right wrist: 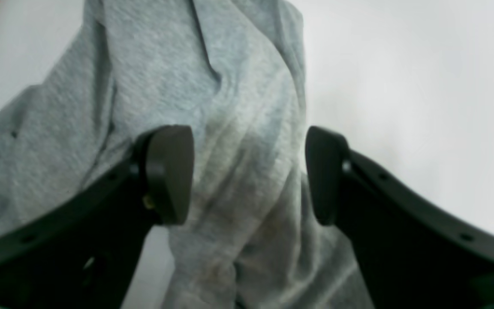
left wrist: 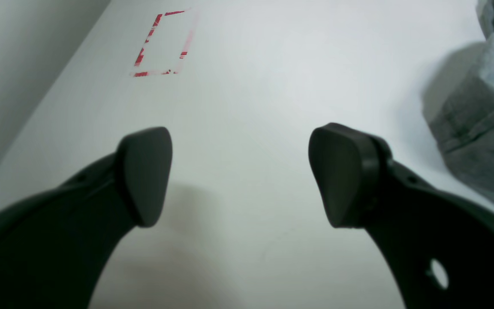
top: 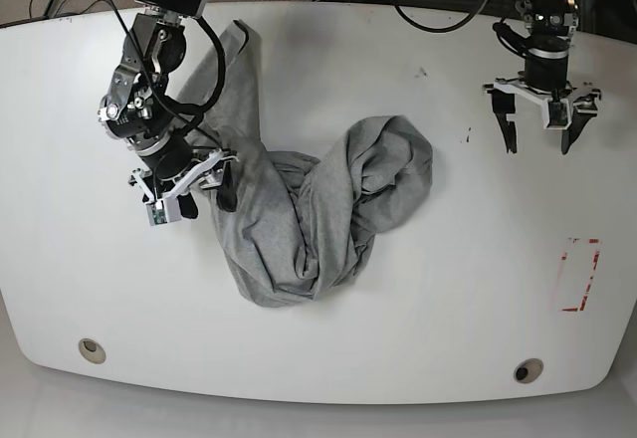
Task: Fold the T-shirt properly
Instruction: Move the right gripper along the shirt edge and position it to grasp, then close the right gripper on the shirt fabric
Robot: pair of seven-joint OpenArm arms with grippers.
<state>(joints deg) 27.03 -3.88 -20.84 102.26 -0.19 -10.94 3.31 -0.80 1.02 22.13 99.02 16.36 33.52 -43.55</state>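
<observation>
A: Right tool (right wrist: 249, 174)?
B: Jaws apart, straddling a ridge of cloth, nothing pinched yet. It's at the shirt's near-left edge.
A: Left tool (left wrist: 240, 176)?
B: Wide open over bare desk (left wrist: 247, 107), empty. Shirt's edge only just beside it in the wrist view; well apart in the base view.
A: And the T-shirt (top: 299, 209)?
B: Crumpled heap mid-desk, one long strip trailing toward the back edge. No lettering showing, so prob. face down or bunched; can't tell which.
A: How to do this step well?
B: I'd say spread first. Right should close on one layer, pref. a hem or corner. Left needs to come over, take the opposite edge, then pull flat w/o dragging.
</observation>
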